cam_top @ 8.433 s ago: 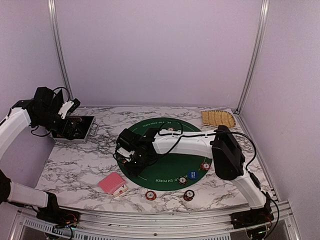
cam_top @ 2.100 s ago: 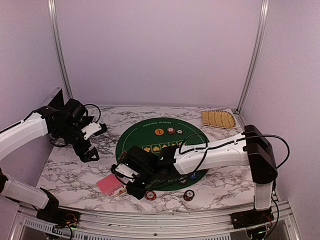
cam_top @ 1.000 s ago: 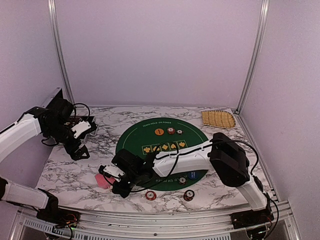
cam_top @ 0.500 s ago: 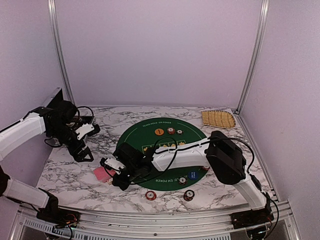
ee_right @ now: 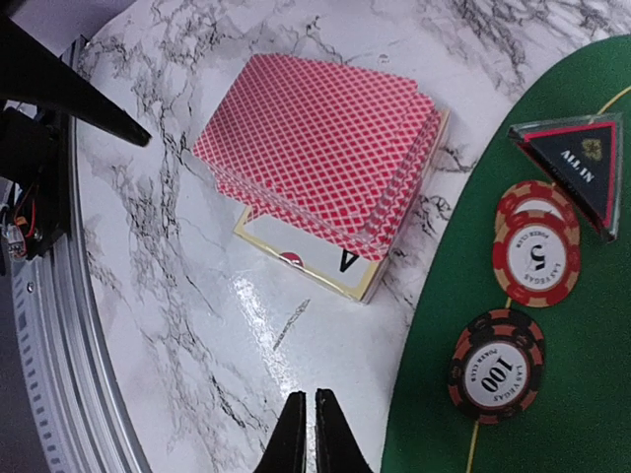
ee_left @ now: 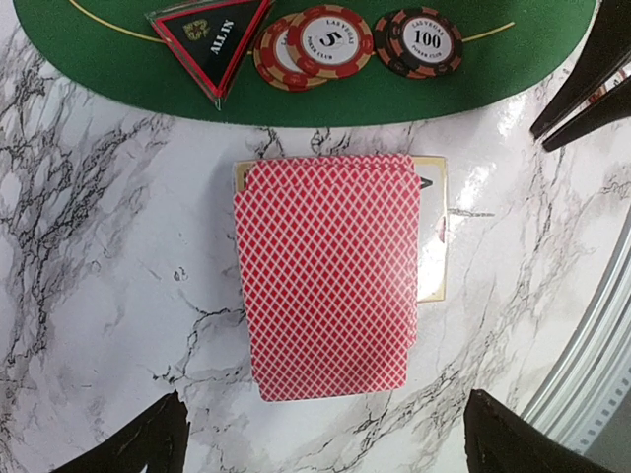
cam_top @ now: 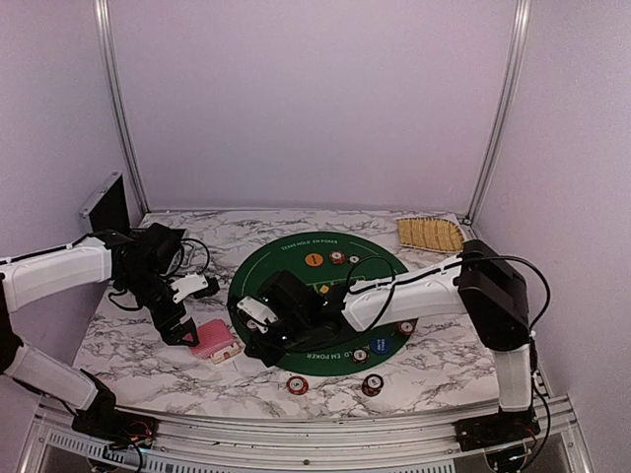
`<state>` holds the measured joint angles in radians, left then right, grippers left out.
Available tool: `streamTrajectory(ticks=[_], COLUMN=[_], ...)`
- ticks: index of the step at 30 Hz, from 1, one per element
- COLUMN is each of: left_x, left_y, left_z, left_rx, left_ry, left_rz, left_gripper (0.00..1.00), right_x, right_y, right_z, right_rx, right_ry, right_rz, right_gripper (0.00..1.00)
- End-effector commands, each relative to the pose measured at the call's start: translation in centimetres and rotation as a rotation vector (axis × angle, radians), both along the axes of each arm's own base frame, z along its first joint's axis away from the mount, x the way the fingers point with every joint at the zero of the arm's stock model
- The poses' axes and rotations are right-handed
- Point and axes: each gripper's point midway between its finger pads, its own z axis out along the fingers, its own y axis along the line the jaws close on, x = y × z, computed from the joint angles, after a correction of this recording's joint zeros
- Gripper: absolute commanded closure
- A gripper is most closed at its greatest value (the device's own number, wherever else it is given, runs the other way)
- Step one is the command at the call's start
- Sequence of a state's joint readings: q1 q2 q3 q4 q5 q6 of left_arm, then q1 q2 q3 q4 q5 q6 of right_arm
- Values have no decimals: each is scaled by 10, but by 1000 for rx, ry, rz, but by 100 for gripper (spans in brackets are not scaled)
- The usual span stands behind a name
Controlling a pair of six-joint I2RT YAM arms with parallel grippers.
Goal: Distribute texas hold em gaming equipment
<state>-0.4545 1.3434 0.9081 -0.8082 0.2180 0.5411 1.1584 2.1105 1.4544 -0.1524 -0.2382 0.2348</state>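
One card deck (ee_left: pixel 330 276) on marble (ee_left: pixel 108 296); mat edge (ee_left: pixel 345 103) just beside

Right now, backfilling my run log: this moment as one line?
left tool: open, facing red-backed playing-card deck | right tool: shut, empty, near deck | deck: flat on white marble table, off round green mat
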Motion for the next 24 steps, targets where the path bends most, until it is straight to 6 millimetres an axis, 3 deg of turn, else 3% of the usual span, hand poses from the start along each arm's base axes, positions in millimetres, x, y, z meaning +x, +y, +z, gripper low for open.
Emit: streamTrajectory(ticks=[1, 11, 24], left_x=[0, -13, -16], left_y=[2, -8, -12], left_z=[-14, -24, -38], left_rx=[36, 18, 31], left_ry=[-20, 15, 47], left_rz=[-25, -77, -86], left_gripper=[1, 1, 1], right_x=[9, 8, 14], right_y=[-2, -18, -33], right_z=[34, 33, 46], right_rx=[77, 59, 69], right_ry=[-34, -31, -42], right_rz=[-57, -92, -129], right_gripper=[92, 75, 65])
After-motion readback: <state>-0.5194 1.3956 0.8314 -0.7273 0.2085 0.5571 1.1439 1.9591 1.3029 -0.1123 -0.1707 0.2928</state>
